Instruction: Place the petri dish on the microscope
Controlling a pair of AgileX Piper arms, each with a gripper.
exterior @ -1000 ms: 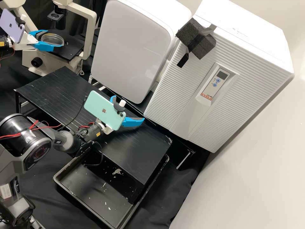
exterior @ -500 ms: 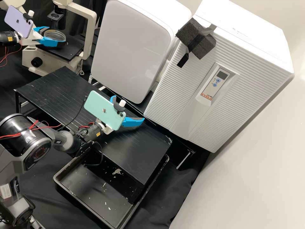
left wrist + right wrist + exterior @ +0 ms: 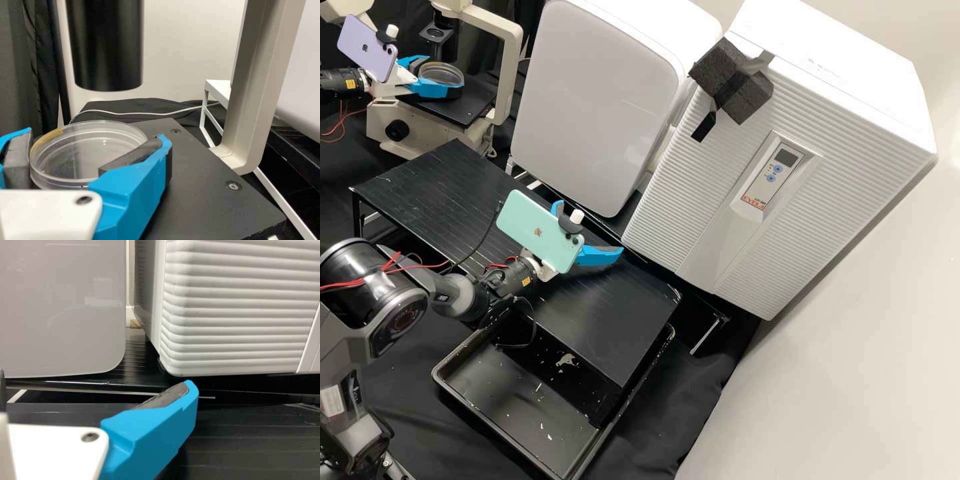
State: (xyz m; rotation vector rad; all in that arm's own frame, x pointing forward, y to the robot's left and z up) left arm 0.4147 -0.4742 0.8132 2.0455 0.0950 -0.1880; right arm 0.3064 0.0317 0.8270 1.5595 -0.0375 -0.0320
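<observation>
In the high view, my left gripper is shut on the clear petri dish, over the black stage of the microscope. The left wrist view shows the left gripper with its pads on opposite sides of the dish, which sits level over the stage; whether it touches the stage I cannot tell. My right gripper stands open above the black rack, holding nothing; in the right wrist view the right gripper has one blue finger plainly in sight.
The microscope's black cylinder hangs above the stage, and its pale upright frame rises beside it. Two white appliances stand behind the black rack. A black tray lies below the rack.
My left gripper has shifted right and inward over the microscope stage in the high view, carrying the petri dish. The right arm has kept still.
</observation>
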